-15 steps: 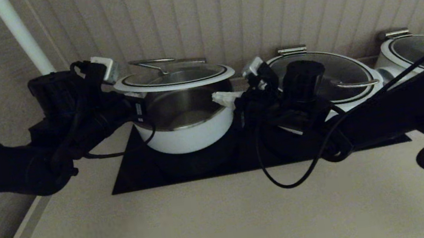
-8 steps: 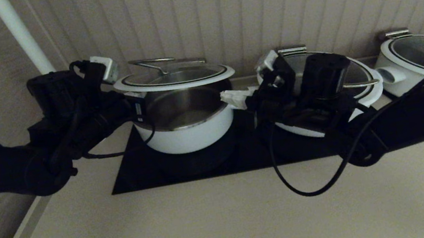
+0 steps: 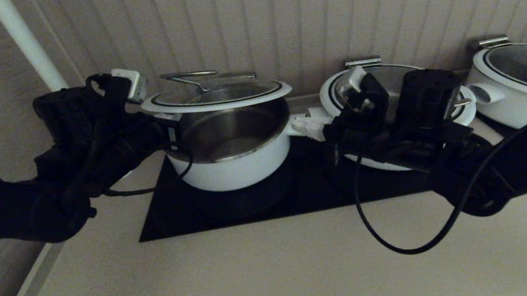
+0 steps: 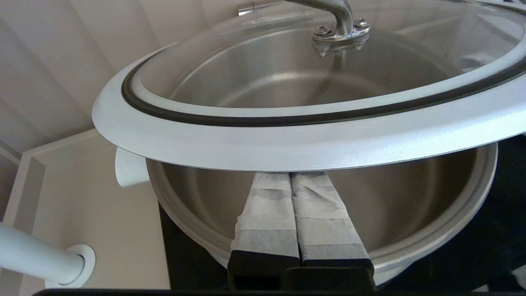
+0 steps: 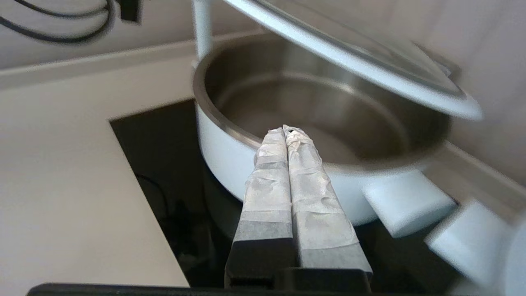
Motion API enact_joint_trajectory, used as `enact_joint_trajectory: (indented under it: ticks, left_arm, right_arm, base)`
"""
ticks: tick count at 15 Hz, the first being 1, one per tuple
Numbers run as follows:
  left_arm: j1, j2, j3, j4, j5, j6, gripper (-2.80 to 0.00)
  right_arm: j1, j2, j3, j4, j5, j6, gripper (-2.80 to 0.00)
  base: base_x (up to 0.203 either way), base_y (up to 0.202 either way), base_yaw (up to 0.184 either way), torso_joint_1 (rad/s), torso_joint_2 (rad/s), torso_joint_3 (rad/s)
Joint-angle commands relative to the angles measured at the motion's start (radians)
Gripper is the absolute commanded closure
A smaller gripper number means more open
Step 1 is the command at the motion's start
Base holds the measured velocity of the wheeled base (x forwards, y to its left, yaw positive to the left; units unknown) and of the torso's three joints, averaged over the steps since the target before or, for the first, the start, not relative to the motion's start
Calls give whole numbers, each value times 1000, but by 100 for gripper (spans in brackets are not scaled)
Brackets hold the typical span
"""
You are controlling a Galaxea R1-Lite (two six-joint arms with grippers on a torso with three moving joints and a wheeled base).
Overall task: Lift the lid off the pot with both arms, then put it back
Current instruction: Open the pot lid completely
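The lid (image 3: 217, 104) is raised above the pot (image 3: 236, 169), which stands on the black cooktop, with a gap showing at the front. My left gripper (image 3: 169, 118) is shut, its taped fingers pressed together under the lid's left rim (image 4: 287, 144), tips (image 4: 289, 176) hidden beneath it above the pot's steel interior (image 4: 411, 205). My right gripper (image 3: 298, 124) is shut and empty, just off the pot's right side near its stubby handle (image 5: 407, 201), below the lid (image 5: 349, 53) and not touching it. In the right wrist view the gripper (image 5: 284, 130) points at the pot's rim (image 5: 222, 139).
A wider white pot with a lid (image 3: 387, 83) stands right behind my right arm, and another (image 3: 525, 83) at the far right. The black cooktop (image 3: 170, 216) lies under the pots. The panelled wall is close behind, with a white pipe (image 3: 25, 42) at the left.
My right gripper has drawn back to the right and slightly down, away from the lid's right rim. The lid stays raised, and the left arm has not moved.
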Motion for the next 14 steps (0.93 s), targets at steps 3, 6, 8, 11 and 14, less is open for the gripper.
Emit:
enact_joint_trajectory:
  ticks: [3, 6, 8, 11, 14]
  left_arm:
    - [0, 4, -14, -4, -1, 1, 0]
    - [0, 2, -14, -4, -1, 1, 0]
    - [0, 1, -13, -4, -1, 1, 0]
    - [0, -1, -13, -4, -1, 1, 0]
    - [0, -2, -12, -4, -1, 1, 0]
  right_arm:
    - [-44, -65, 67, 45, -135, -3, 0]
    - [-56, -111, 85, 92, -228, -3, 0]
    - [-58, -160, 90, 148, -302, -3, 0]
    - [-58, -237, 102, 207, -367, -3, 0]
    - [-58, -329, 124, 272, -428, -4, 0]
  base:
    - [0, 0, 0, 0, 0, 0]
    - [0, 0, 0, 0, 0, 0]
    - [0, 0, 0, 0, 0, 0]
    - [0, 0, 0, 0, 0, 0]
    - [0, 0, 0, 0, 0, 0]
